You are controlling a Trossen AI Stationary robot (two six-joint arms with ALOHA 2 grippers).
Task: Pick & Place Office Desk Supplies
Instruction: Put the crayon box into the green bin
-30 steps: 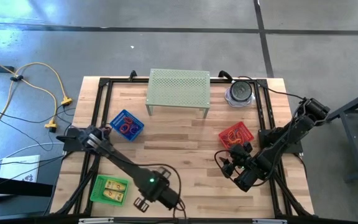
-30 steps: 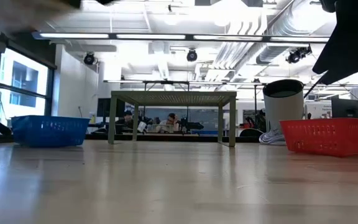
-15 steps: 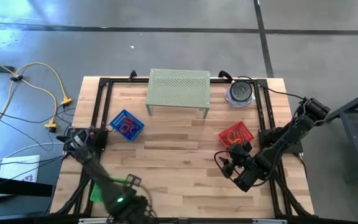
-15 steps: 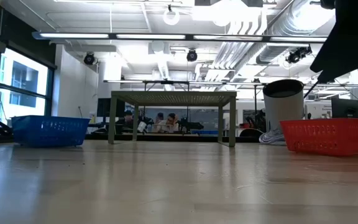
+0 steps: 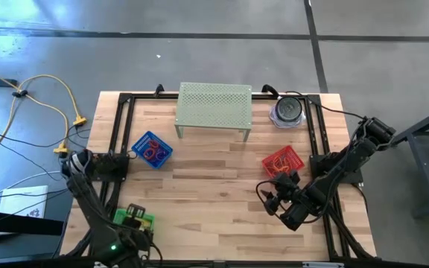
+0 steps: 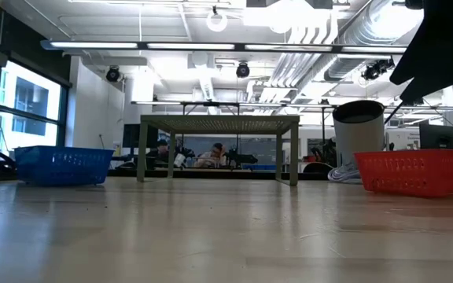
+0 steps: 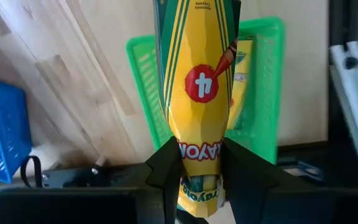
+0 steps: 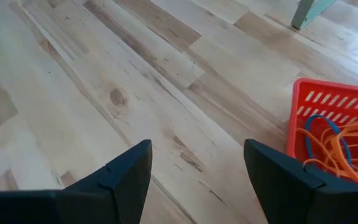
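The left gripper's (image 7: 199, 163) two dark fingers (image 7: 164, 167) pinch the lower end of a small yellow and green cardboard crayon box (image 7: 197, 87). Its label reads "AYON" across the bottom, the rest hidden, with a white "4" in a red circle and a red crayon drawn beside it. The box hangs above a green plastic mesh basket (image 7: 266, 93), where another yellow box of the same kind lies (image 7: 241, 93). In the high view this gripper (image 5: 135, 216) sits over that green basket (image 5: 144, 221) at the near left corner of the pale wooden worktop (image 5: 214, 186).

The right gripper's (image 8: 197, 168) fingers (image 8: 126, 171) are spread wide with nothing between them, over bare wood just beside a red plastic mesh basket (image 8: 303, 102) holding thin orange and blue rubber-band loops (image 8: 337, 146). From above, this gripper (image 5: 275, 199) hangs near the red basket (image 5: 283, 161) on the worktop's right side.

A blue plastic mesh basket (image 5: 150, 149) with red and purple loops sits at the left. A pale green perforated metal stand (image 5: 214, 103) stands at the far edge, a round dark container (image 5: 288, 109) beside it.
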